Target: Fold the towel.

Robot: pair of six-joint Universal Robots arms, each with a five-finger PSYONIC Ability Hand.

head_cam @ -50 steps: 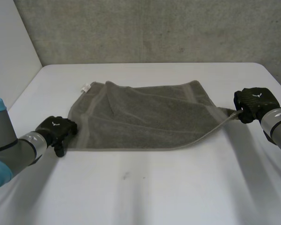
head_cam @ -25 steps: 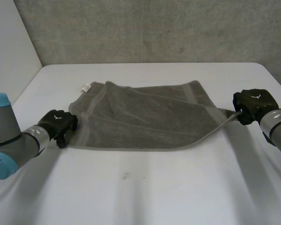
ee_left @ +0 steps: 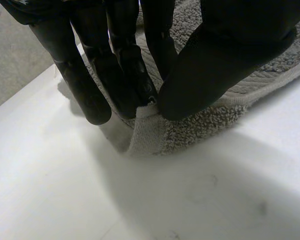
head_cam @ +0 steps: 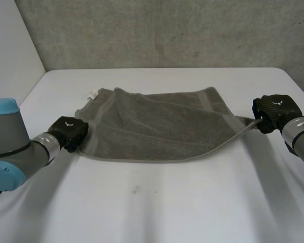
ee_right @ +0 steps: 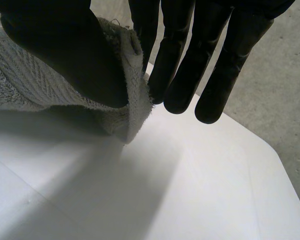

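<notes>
on the middle of the white table [head_cam: 157, 212], the grey towel [head_cam: 157, 129] lies spread wide and mostly flat, with a loose fold in its upper layer running from about 11 o'clock toward its centre. a small white tag [head_cam: 92, 94] pokes out at the towel's 10 o'clock corner.

over at 8 o'clock on the towel, the left hand [head_cam: 68, 132] is right on the near left corner. the left wrist view gives the close look: fingers [ee_left: 122, 70] on one side, thumb [ee_left: 215, 70] on the other, with the corner's woven band nipped between their tips. below the pinch the cloth droops to the table top.

across at 3 o'clock, the right hand [head_cam: 273, 112] has the towel's right corner, which is drawn out into a narrow point. the near edge lifts off the table as it runs up to that hand. from the right wrist, the thumb [ee_right: 65, 55] clamps the cloth against the nearest finger. the other fingers [ee_right: 215, 65] hang straight just beside it, free of the towel. that corner hangs clear above the table.

both grey arms come in low, the left arm [head_cam: 10, 152] from 8 o'clock and the right arm [head_cam: 301, 136] from 4 o'clock. a concrete wall [head_cam: 167, 30] stands beyond the table at 12 o'clock.
</notes>
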